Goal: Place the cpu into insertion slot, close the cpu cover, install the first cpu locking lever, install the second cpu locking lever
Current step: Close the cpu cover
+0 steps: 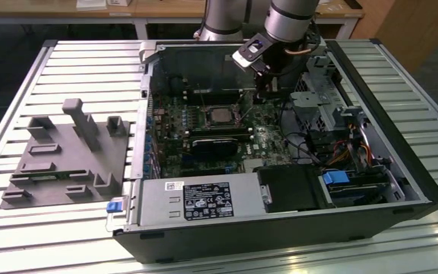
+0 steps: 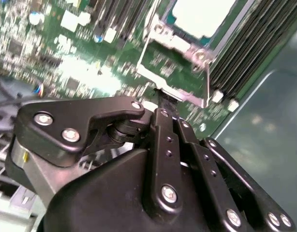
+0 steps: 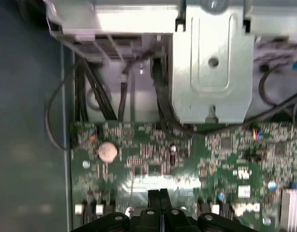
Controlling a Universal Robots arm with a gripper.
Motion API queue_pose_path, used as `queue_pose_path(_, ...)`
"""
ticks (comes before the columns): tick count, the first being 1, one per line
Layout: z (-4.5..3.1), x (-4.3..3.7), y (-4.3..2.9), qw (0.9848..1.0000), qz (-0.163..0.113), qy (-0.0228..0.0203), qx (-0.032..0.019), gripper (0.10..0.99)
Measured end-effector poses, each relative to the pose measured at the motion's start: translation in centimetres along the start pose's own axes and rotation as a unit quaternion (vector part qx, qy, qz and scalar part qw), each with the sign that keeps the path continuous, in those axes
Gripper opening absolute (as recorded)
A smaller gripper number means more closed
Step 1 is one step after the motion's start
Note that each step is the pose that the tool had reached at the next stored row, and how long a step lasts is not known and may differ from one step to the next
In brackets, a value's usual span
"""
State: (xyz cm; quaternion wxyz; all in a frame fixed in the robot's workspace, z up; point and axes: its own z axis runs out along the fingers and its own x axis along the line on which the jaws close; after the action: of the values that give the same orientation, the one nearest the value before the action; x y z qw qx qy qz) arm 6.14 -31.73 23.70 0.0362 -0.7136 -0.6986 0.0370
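Already the cpu [image 2: 201,14] is sitting in the slot [image 1: 236,117], the cover [image 2: 175,43] seemingly lying over it. The hand [image 2: 164,99] is hovering with fingers [image 3: 153,198] pinched together, tips just beside the cover's edge. The lever [image 2: 207,82] is looking like thin, stiff, springy wire; gripping its free end seems wisest.

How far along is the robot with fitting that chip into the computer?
The small silvery-grey square cpu already lies in the pale-rimmed insertion slot, with the thin silvery cpu cover seemingly down around it. In hand: the black gripper, fingers together, is at the slot's edge beside a thin wire lever. Left: the levers, which I cannot confirm are latched.
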Motion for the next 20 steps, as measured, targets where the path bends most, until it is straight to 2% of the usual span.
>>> queue_pose_path(6,0.01,-0.01,-0.14,1.0000,0.000,0.0001,0.0008,0.102)
queue_pose_path(8,0.07,-0.02,-0.68,1.0000,0.000,0.0001,-0.0011,0.102)
queue_pose_path(13,0.30,-0.06,-2.80,1.0000,0.000,0.0002,-0.0098,0.102)
queue_pose_path(16,0.41,-0.09,-3.83,0.9999,0.000,0.0003,-0.0142,0.102)
queue_pose_path(20,0.50,-0.11,-4.70,0.9998,0.000,0.0004,-0.0182,0.102)
